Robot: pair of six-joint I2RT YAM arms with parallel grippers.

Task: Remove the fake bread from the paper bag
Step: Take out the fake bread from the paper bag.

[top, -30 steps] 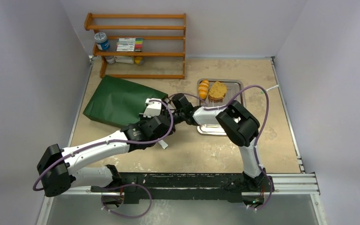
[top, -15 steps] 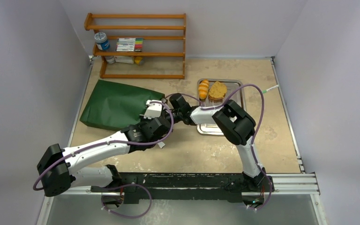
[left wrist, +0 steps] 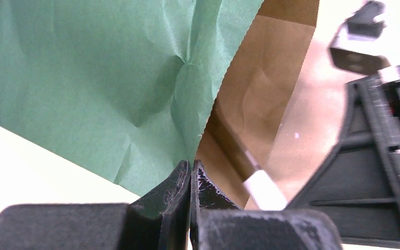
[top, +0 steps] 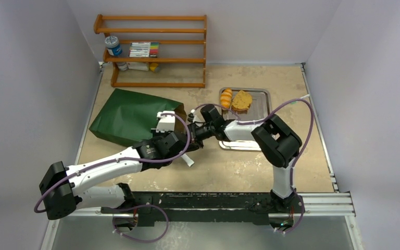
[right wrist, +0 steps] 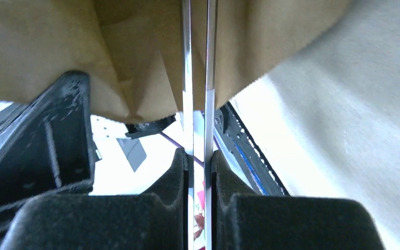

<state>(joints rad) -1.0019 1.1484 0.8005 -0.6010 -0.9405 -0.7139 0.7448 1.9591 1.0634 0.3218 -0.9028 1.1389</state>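
The dark green paper bag [top: 130,117] lies on its side left of centre, its mouth facing right. My left gripper [top: 179,119] is shut on the zigzag edge of the mouth [left wrist: 208,99]; its fingers [left wrist: 177,182] pinch the green paper and the brown inside [left wrist: 271,67] shows. My right gripper [top: 195,130] is shut on the metal tongs [right wrist: 198,78], whose two blades reach into the bag's mouth. A striped orange roll [top: 226,99] and a brown slice [top: 241,100] lie on the metal tray [top: 262,96]. No bread shows inside the bag.
A wooden rack [top: 151,49] with a can, markers and small items stands against the back wall. The tray sits just right of the two grippers. Side walls close in the table on the left and right.
My right arm has shifted right and drawn the tongs back a little at the bag's mouth. My left gripper has moved slightly, still holding the bag's edge; the bag has shifted with it.
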